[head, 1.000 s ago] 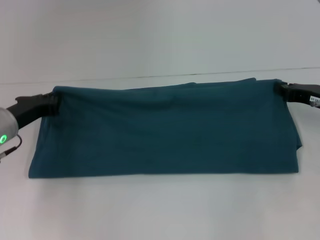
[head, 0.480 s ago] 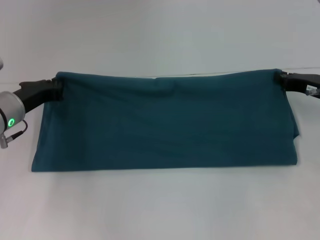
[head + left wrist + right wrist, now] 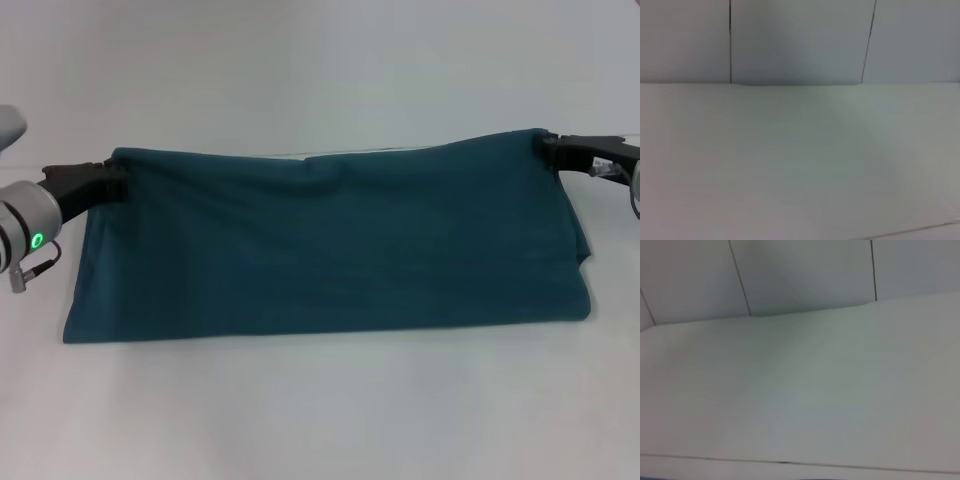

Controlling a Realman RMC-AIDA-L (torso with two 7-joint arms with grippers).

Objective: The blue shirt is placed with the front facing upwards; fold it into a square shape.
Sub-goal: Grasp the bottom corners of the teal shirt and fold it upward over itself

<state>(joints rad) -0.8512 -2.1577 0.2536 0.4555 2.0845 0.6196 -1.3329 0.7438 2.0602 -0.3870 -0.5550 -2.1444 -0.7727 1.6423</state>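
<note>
The blue shirt (image 3: 330,245) hangs as a wide dark teal sheet in the head view, its upper edge lifted off the white table (image 3: 320,410) and its lower edge resting on it. My left gripper (image 3: 112,181) is shut on the shirt's upper left corner. At the upper right corner my right gripper (image 3: 548,148) is shut on the cloth, held slightly higher than the left. The upper edge sags a little between them. No lettering or collar shows. Both wrist views show only bare table and wall.
White table surface (image 3: 320,80) stretches behind and in front of the shirt. A panelled wall (image 3: 800,40) stands at the table's far edge, also seen as the wall (image 3: 805,270) in the right wrist view.
Both grippers have carried the shirt's upper edge farther back at about the same height. The lower right edge slid slightly up the table.
</note>
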